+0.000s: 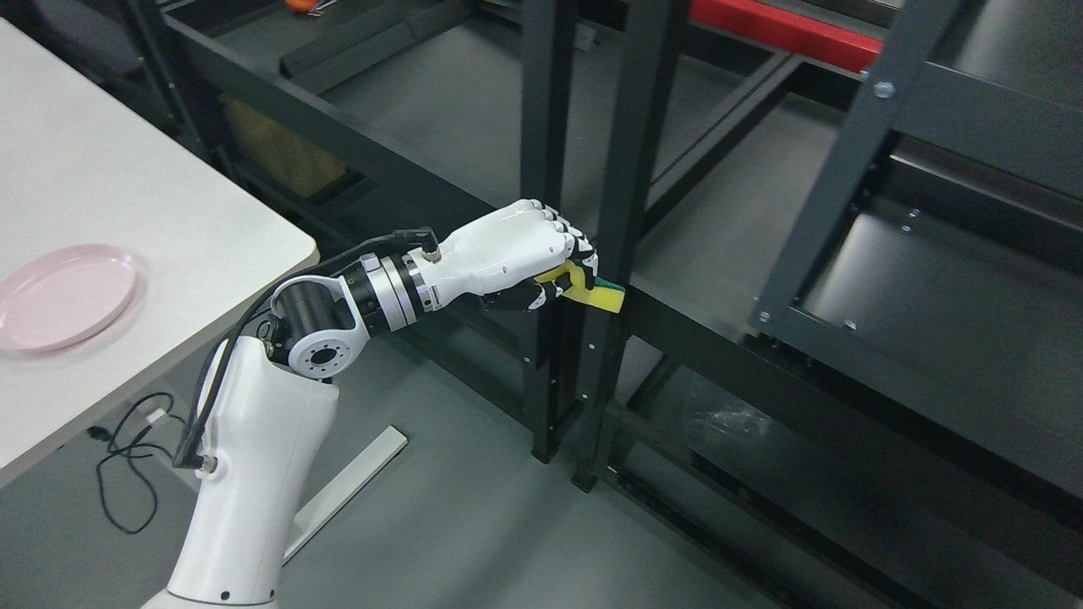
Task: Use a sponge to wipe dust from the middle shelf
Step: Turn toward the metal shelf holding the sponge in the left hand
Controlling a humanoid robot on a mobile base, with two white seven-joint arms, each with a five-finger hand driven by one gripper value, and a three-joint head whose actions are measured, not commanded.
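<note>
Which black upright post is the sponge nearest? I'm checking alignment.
The right post of the pair: the sponge in the left robot hand reaches it, passing the left one.

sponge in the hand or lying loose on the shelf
In the hand. The left hand has its fingers curled around the yellow and green sponge, whose end sticks out past the fingertips beside the black shelf upright.

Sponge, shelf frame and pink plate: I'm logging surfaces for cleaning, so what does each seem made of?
Sponge in the left hand: soft yellow foam with a green scouring layer, apparently. Shelf frame: dark painted metal, judging by bolts and punched holes. Pink plate: probably matte plastic.
</note>
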